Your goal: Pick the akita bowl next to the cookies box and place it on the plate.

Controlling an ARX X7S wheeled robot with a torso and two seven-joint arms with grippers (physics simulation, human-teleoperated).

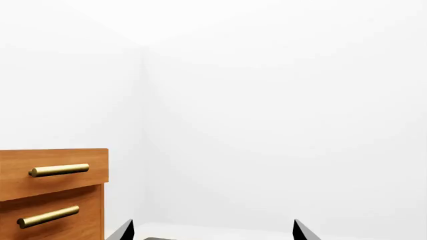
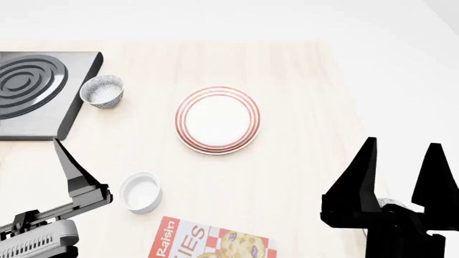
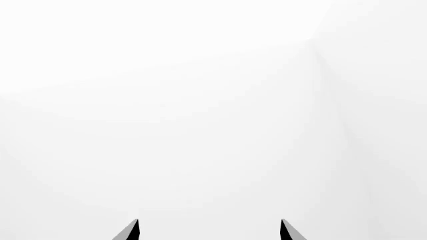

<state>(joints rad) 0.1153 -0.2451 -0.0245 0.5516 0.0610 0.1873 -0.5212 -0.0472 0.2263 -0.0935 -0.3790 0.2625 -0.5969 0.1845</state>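
Note:
The plate (image 2: 217, 120), white with red rings, lies mid-table. At the near edge the cookies box (image 2: 208, 243) is cut off by the frame. To its right a grey-patterned sliver of the akita bowl (image 2: 391, 203) peeks out behind my right gripper (image 2: 401, 158), which hides most of it. That gripper points up, open and holding nothing, and its tips are also wide apart in the right wrist view (image 3: 210, 231). My left gripper (image 1: 213, 231) is open and holds nothing. One of its fingers (image 2: 70, 166) rises at the near left, beside the box.
A black stove (image 2: 36, 94) occupies the far left with a look-alike patterned bowl (image 2: 101, 90) beside it. A plain white cup (image 2: 141, 192) stands just beyond the cookies box. A wooden drawer cabinet (image 1: 53, 195) shows in the left wrist view. The table's right edge (image 2: 358, 107) runs past the right gripper.

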